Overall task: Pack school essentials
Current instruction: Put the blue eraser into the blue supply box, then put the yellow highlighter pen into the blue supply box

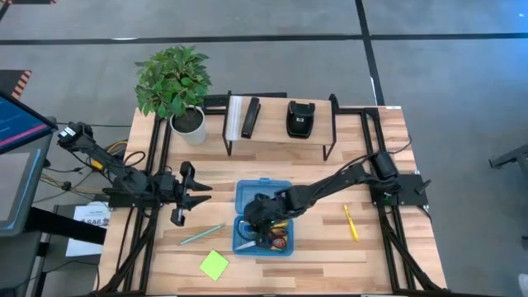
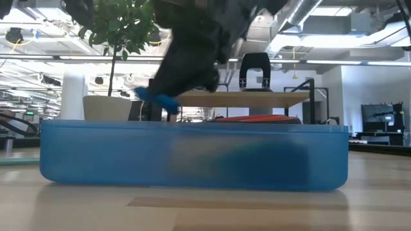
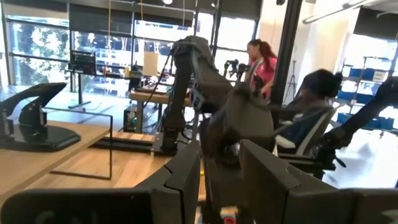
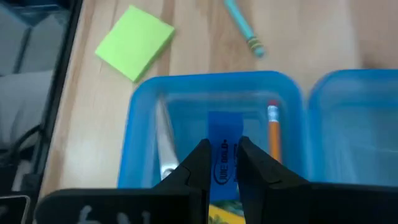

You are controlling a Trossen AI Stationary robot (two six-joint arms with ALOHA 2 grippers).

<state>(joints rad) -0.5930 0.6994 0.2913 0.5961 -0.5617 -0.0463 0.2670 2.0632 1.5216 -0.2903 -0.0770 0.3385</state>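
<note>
An open blue plastic box point(image 1: 244, 195) lies at the table's middle. Inside it are the red-handled scissors point(image 1: 279, 240), a yellow-green crayon box point(image 1: 281, 224) and a yellow pencil point(image 4: 273, 134). My right gripper point(image 4: 222, 147) hangs over the box, shut on a small blue eraser point(image 2: 158, 100). On the bare table lie a teal pencil point(image 1: 202, 234), a lime-green sticky-note pad point(image 1: 214, 264) and another yellow pencil point(image 1: 351, 221). My left gripper point(image 1: 196, 191) waits open, left of the box. My right gripper pinches the small blue eraser between its two fingers, which come from above and slant down. The eraser's free end point(image 4: 224, 127) sticks out past the fingertips. It is lifted clear, above the box rim point(image 2: 192, 126).
A black rack point(image 1: 280, 136) at the far side carries a black hole punch and a black bar point(image 1: 250, 115). A potted plant point(image 1: 175, 82) stands at the far left. The box's other half point(image 4: 354, 124) lies open beside the filled one. People show in the room beyond.
</note>
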